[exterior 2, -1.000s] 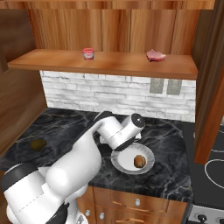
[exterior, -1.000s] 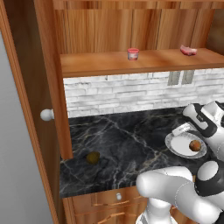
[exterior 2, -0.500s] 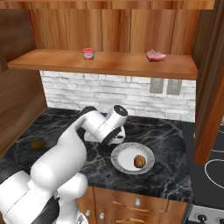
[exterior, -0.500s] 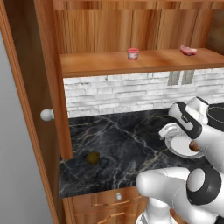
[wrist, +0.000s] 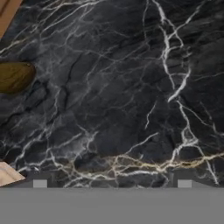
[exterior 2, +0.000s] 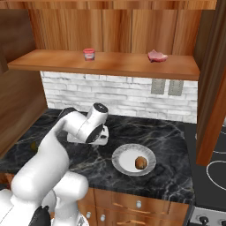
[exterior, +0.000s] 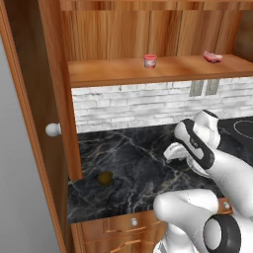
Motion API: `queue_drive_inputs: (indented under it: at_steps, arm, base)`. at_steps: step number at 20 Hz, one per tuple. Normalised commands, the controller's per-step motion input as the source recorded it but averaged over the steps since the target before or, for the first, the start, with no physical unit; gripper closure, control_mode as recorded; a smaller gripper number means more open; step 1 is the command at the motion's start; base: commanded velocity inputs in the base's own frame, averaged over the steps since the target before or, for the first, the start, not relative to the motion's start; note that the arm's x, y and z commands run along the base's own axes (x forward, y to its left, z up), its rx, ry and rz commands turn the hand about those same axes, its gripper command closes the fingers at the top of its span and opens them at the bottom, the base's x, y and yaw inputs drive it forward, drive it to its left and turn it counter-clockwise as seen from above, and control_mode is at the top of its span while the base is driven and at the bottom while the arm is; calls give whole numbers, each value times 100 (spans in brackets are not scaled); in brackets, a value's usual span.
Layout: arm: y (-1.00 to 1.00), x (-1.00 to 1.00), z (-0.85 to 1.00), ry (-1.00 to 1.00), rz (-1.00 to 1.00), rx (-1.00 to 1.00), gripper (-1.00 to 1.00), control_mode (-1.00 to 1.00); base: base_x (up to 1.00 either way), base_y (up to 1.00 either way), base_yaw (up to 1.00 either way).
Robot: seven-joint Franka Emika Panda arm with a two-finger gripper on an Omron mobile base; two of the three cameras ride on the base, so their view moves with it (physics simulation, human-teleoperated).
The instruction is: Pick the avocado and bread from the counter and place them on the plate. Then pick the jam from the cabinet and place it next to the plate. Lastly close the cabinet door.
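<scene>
The bread (exterior 2: pixel 141 163) lies on the white-grey plate (exterior 2: pixel 118 161) on the black marble counter (exterior: pixel 133 158). Further left, near the counter's front, sits the dark olive avocado (exterior: pixel 104 178); it also lies at the left edge of the hand view (wrist: pixel 15 76). My gripper (exterior: pixel 171 154) hovers open and empty over bare counter between plate and avocado, left of the plate (exterior 2: pixel 100 137). Its fingertips (wrist: pixel 40 183) stand wide apart. The red jam (exterior: pixel 150 61) stands on the cabinet shelf (exterior: pixel 163 71). The cabinet door (exterior: pixel 29 123) with its white knob stands open at the left.
A flat pink lump (exterior: pixel 213 57) lies on the shelf, right of the jam. Behind the counter runs a white brick wall with outlets (exterior 2: pixel 167 87). Another wooden door (exterior 2: pixel 216 88) hangs at the right, over a stove top (exterior 2: pixel 216 170). Drawers sit under the counter edge.
My arm has swung left, away from over the plate to the middle of the counter, still open. The bread stays on the plate and the avocado has not moved.
</scene>
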Motion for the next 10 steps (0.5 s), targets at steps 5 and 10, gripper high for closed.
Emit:
queue_drive_inputs:
  at_steps: [5,10]
  arm:
    - [80,-16,0,-5,0,-15,-100,-100]
    - [74,-1,0,-2,0,-10,-100,-100]
  base:
    - [0,0,0]
    - [0,0,0]
